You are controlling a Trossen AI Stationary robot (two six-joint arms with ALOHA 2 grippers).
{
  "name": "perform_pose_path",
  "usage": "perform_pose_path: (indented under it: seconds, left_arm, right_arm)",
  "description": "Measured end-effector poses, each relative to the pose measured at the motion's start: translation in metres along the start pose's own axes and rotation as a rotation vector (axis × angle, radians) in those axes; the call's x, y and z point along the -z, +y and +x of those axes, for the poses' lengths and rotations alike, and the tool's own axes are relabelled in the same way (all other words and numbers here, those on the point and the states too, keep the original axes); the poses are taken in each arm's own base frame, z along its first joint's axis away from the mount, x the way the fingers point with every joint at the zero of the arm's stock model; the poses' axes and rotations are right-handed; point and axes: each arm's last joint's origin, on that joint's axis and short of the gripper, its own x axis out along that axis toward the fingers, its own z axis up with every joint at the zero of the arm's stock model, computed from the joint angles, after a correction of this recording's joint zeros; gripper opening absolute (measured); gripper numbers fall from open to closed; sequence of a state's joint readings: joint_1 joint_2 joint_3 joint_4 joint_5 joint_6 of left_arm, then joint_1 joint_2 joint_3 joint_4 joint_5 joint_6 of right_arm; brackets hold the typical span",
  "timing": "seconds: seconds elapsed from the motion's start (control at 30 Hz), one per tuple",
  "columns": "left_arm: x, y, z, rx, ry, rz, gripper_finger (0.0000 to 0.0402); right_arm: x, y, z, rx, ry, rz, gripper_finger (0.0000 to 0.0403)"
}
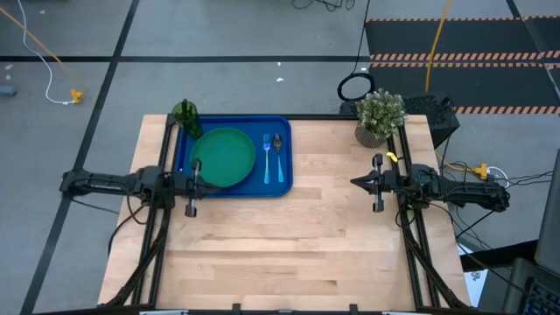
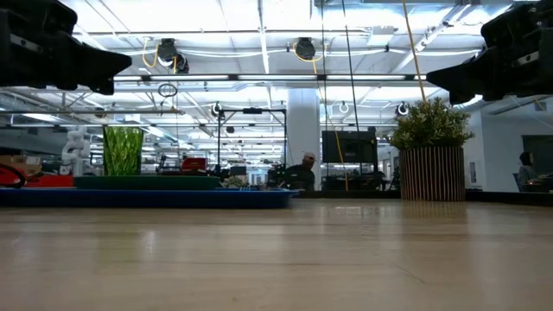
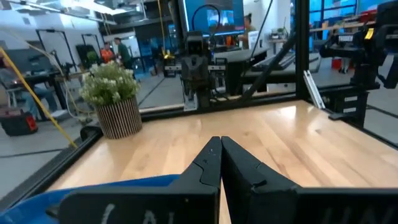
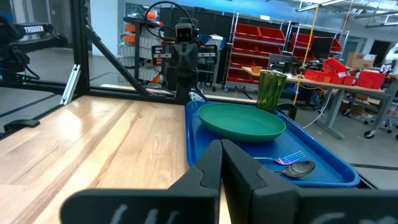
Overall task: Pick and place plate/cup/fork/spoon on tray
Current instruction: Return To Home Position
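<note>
The big bright-blue plastic tray [image 1: 232, 188] with rounded corners lies on the pale wooden counter [image 1: 297, 245], at its far left part. The large round green plastic plate [image 1: 224, 157] lies flat inside the tray, on the tray's left half. The slim pale fork [image 1: 267, 157] and the small spoon [image 1: 278, 156] with a light-blue handle and a dark bowl lie side by side on the tray, just right of the plate, the fork nearer to it. The small dark-green see-through cup [image 1: 186, 115] stands upright at the tray's far left corner; from above, it is hard to tell if it sits inside the rim.

The left gripper [image 1: 196, 166] hangs in the air over the left edge of the tray, near the plate. Its jaws are pressed together and hold nothing.

The right gripper [image 1: 354, 183] hangs over the bare wood on the right side, well apart from the tray. Its jaws are pressed together too, and they hold nothing.

A leafy plant [image 1: 380, 115] in a striped pot stands at the far right corner.
</note>
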State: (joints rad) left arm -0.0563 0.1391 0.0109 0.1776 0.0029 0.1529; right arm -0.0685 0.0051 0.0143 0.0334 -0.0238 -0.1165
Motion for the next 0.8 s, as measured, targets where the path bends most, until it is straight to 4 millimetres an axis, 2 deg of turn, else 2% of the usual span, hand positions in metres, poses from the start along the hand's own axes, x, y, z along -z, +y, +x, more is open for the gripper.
perform_pose_path:
  seconds: [0.23,0.8]
  left_arm:
    - [0.0022,-0.0004,-0.0089,0.001,0.005,0.010,0.0005]
    - [0.0048,-0.0007,-0.0085,0.003,0.035,0.013,0.0005]
  right_arm:
    - [0.0000,0.0000,0.0000,0.000,0.000,0.000,0.0000]
    - [-0.0001,0.0001,0.0000,-0.002,-0.001,0.000,0.0000]
